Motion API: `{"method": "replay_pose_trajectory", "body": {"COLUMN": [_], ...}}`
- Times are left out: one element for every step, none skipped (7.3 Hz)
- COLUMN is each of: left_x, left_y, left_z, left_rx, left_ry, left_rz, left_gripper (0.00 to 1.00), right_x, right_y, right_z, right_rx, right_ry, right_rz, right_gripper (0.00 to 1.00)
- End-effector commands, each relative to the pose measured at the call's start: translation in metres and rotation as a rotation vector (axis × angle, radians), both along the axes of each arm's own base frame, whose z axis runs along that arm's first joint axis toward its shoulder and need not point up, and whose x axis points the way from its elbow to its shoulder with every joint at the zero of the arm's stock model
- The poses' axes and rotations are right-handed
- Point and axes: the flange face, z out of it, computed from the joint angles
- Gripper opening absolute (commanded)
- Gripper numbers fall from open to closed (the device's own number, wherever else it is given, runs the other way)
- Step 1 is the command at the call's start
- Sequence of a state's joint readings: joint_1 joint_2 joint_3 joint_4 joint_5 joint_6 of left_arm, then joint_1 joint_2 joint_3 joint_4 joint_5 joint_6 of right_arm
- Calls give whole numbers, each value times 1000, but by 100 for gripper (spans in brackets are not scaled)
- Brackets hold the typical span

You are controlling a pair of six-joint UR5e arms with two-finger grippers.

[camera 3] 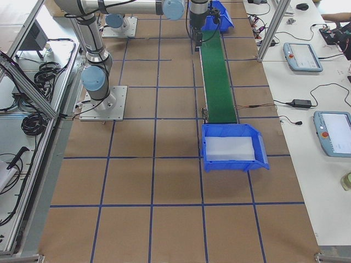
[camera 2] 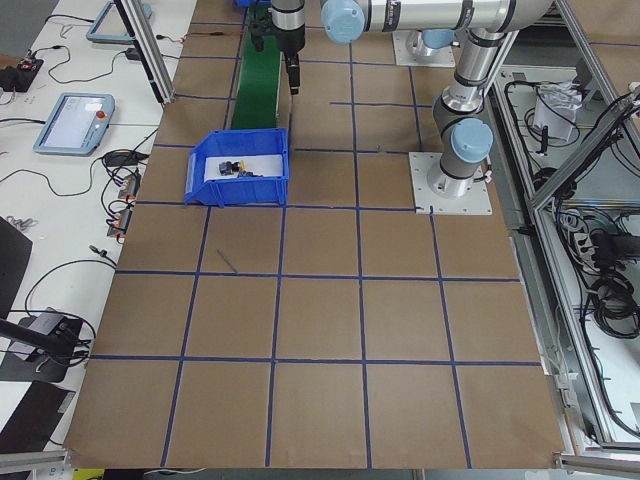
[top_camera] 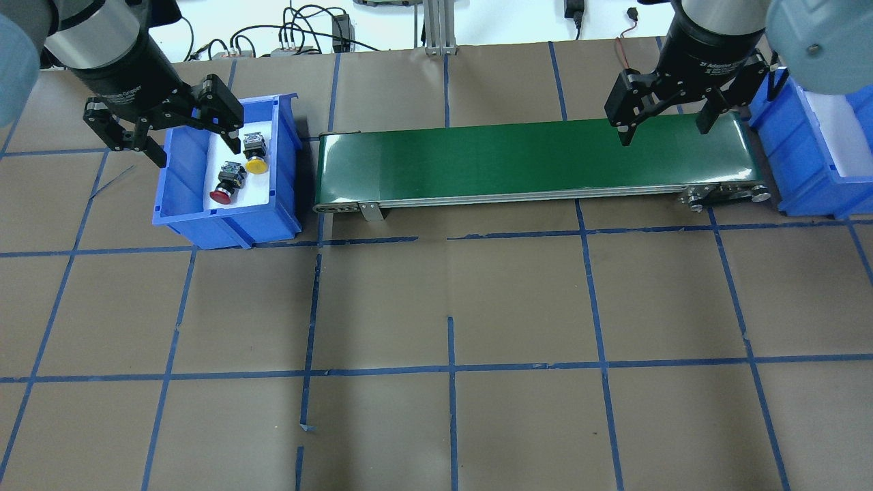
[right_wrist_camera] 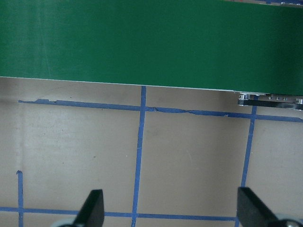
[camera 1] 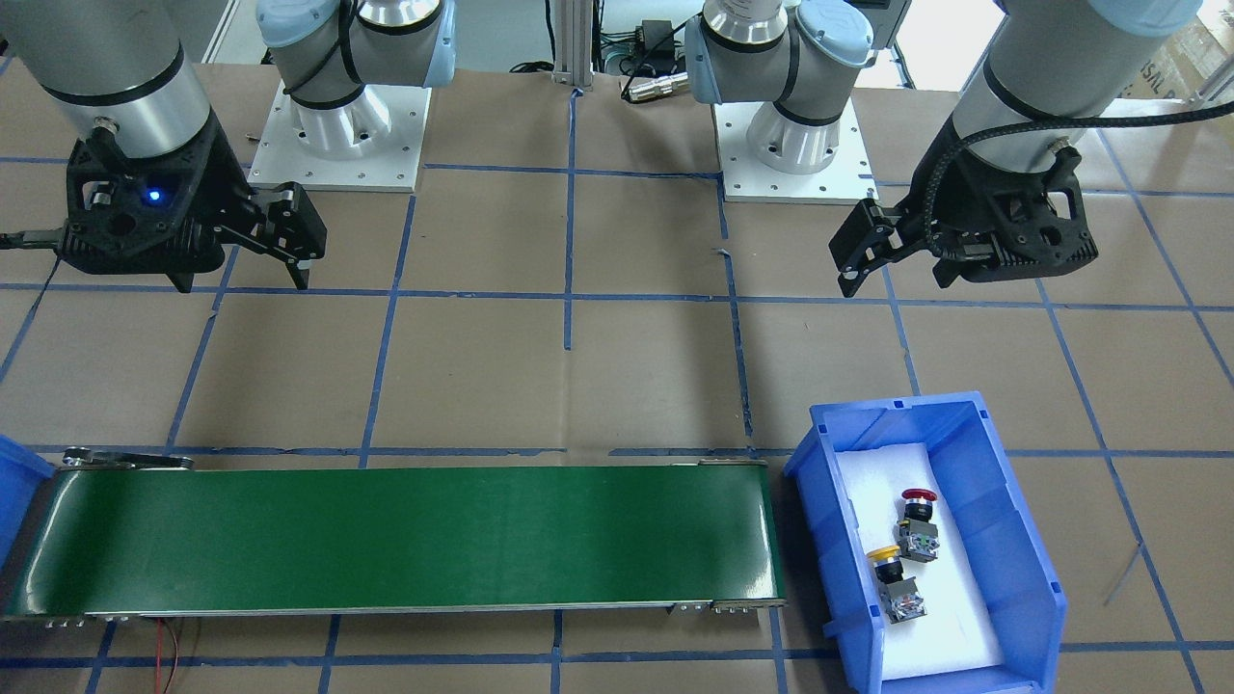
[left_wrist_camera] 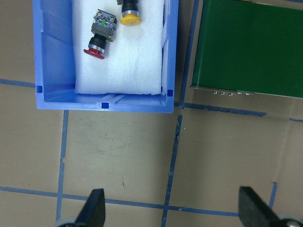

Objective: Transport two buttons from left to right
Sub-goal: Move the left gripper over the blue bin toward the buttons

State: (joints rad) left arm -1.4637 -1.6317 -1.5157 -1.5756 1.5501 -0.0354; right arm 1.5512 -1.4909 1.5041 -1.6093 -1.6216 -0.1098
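Both buttons lie on their sides on white foam in the blue bin at the belt's left end. The red button is nearer me and the yellow button lies just behind it. In the left wrist view, the red button and yellow button sit at the top. My left gripper hangs open above the bin's near side with nothing between its fingers; it also shows in the left wrist view. My right gripper hangs open and empty over the table on the near side of the green conveyor belt, near its right end.
A second blue bin lined with white foam stands at the belt's right end, with nothing in it in the exterior right view. The brown table has a blue tape grid. The arm bases stand behind the belt.
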Motion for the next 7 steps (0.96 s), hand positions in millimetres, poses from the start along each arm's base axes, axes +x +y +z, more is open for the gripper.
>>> {"method": "replay_pose_trajectory", "body": {"left_x": [6, 7, 9, 12, 15, 21, 25], "left_y": [-39, -62, -79, -88, -98, -117, -138], "left_z": [-31, -54, -75, -88, -95, -109, -115], "left_rx": [-33, -51, -60, -61, -64, -49, -54], "left_ry": [-3, -3, -4, -5, -7, -3, -5], "left_rz": [-6, -9, -11, -47, -76, -67, -66], "left_gripper": [100, 100, 100, 100, 100, 100, 100], "right_x": [0, 1, 4, 5, 5, 5, 4], "right_y": [-8, -13, -19, -18, -16, -18, -13], "right_z": [-11, -14, -18, -25, -22, -20, -21], "right_rx": [5, 5, 9, 22, 19, 15, 21], "right_ry": [1, -3, -13, -11, -10, -2, 1], "right_rz": [-1, -4, -1, 0, 2, 6, 5], "right_gripper": [100, 100, 100, 100, 100, 100, 100]}}
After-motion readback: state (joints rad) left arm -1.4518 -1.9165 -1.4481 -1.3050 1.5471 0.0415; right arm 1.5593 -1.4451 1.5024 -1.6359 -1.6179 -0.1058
